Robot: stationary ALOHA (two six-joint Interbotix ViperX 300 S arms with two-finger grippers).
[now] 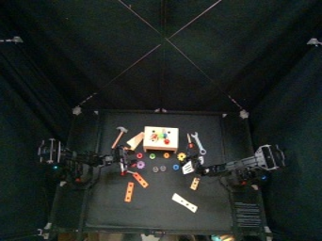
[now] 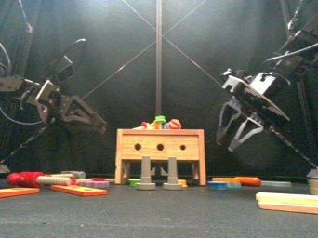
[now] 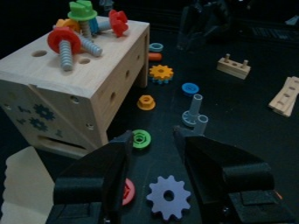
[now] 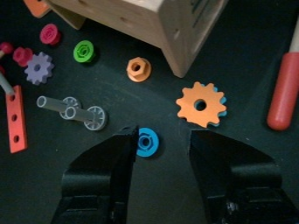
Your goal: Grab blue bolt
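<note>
Two grey bolts stand on the black table in front of the wooden box [image 3: 70, 87], with a blue ring [image 3: 191, 88] just behind them. In the right wrist view the bolts lie off to one side and the blue ring [image 4: 146, 141] sits between the jaws. My left gripper [image 3: 152, 140] is open and empty, hovering left of the box [image 2: 159, 149]. My right gripper [image 4: 166, 136] is open and empty, hanging above the table right of the box, seen in the front view [image 2: 236, 144]. Several coloured bolts lie on the box top.
An orange gear [image 4: 201, 103], an orange nut [image 4: 138, 68], a green nut [image 4: 84, 51] and a purple gear [image 3: 172, 194] lie around the bolts. Wooden strips [image 3: 284, 94] and a red-handled tool [image 2: 32, 178] lie further out. Curtains ring the table.
</note>
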